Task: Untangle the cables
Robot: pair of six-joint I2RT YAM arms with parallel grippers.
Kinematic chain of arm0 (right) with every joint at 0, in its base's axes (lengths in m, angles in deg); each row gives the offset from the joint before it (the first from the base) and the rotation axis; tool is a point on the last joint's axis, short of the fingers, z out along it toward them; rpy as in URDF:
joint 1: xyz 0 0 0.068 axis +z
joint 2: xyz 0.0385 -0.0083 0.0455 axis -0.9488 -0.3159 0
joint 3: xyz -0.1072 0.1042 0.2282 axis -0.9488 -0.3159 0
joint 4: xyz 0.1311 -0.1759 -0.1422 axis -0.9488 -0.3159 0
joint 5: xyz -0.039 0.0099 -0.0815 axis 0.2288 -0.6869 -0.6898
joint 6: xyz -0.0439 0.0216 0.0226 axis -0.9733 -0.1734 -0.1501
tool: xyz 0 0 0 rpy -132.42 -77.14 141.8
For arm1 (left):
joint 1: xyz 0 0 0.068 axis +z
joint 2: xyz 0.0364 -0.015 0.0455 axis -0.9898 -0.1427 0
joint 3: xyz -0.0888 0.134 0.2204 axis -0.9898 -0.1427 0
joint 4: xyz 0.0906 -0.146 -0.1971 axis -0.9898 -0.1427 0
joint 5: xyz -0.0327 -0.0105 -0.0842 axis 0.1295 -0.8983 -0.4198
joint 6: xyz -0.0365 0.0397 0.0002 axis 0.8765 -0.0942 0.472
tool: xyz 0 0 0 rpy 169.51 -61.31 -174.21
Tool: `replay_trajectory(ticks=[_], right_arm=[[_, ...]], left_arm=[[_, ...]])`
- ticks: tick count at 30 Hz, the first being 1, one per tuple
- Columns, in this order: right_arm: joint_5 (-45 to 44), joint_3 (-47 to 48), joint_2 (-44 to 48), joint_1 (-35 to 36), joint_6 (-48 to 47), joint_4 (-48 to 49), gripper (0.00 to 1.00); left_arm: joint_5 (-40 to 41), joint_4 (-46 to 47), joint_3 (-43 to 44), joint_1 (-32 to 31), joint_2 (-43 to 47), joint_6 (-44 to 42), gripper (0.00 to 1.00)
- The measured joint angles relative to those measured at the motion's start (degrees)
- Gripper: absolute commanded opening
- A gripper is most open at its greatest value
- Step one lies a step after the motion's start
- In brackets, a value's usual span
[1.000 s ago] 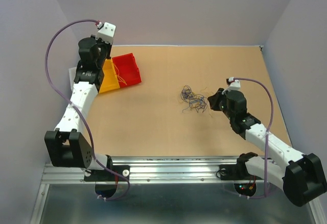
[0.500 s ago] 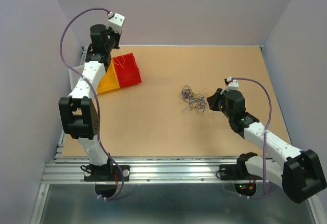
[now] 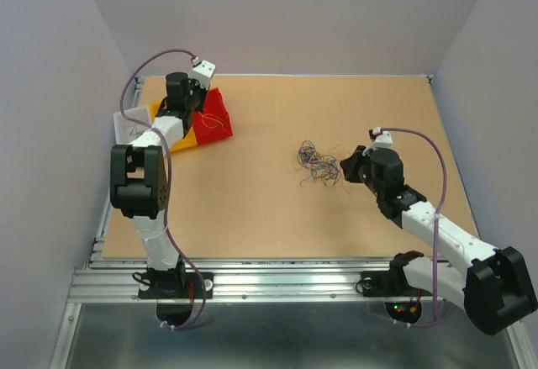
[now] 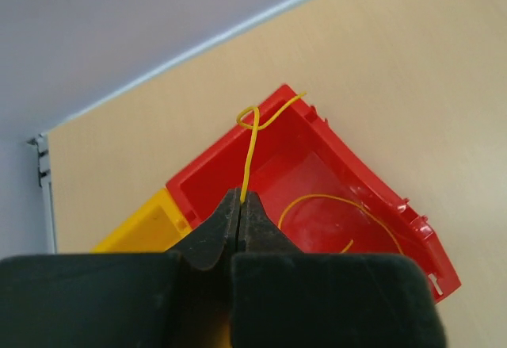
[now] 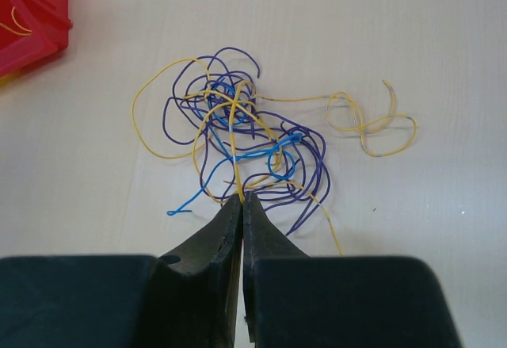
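The cables (image 3: 318,165) lie in a loose tangle on the right of centre of the table (image 3: 252,209): hair-thin purple, blue and yellow wires, looped through one another. One yellow curl (image 5: 372,122) lies just to the right of the heap.

Handling, as judged: the wires are near weightless, limp yet slightly springy, and smooth-coated. They should hold their curls and may slide out of a weak pinch. A hard pull would likely drag the whole heap rather than free one wire. Take hold at a free end or an outer loop, not in the dense middle.

The right gripper (image 5: 242,201) has its jaws together, clamped on a yellow strand (image 5: 235,150) at the near edge of the tangle.

The left gripper (image 4: 240,205) is likewise closed, pinching a separate yellow wire (image 4: 250,154) above the red bin (image 4: 207,175) at the far left. The wire's looped tip stands over the bin's far rim. Another yellow piece (image 4: 325,200) lies inside.

The red bin is glossy hard plastic, open-fronted. A yellow bin (image 4: 142,229) touches its left side. The table top is matt tan board.
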Motion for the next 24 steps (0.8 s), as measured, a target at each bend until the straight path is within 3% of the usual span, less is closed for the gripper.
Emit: replay_trajectory(ticks=[8,14,16,20,24], right_arm=[[0.15,0.0,0.02,0.0,-0.02,0.04,0.07],[0.5,0.0,0.02,0.0,0.0,0.11,0.07],[0.66,0.02,0.02,0.0,-0.02,0.11,0.07],[0.98,0.0,0.02,0.0,-0.02,0.11,0.07],[2.08,0.02,-0.09,0.0,-0.26,0.13,0.06]], left_arm=[[0.66,-0.55,-6.99,-0.13,-1.36,-4.92,0.0],[1.01,-9.18,2.47,-1.36,-6.43,-7.65,0.01],[1.11,-10.69,3.82,-1.6,-7.5,-7.78,0.09],[1.7,-13.77,5.84,-2.05,-8.76,-7.43,0.47],[2.51,-15.3,6.36,-2.23,-8.59,-6.69,0.66]])
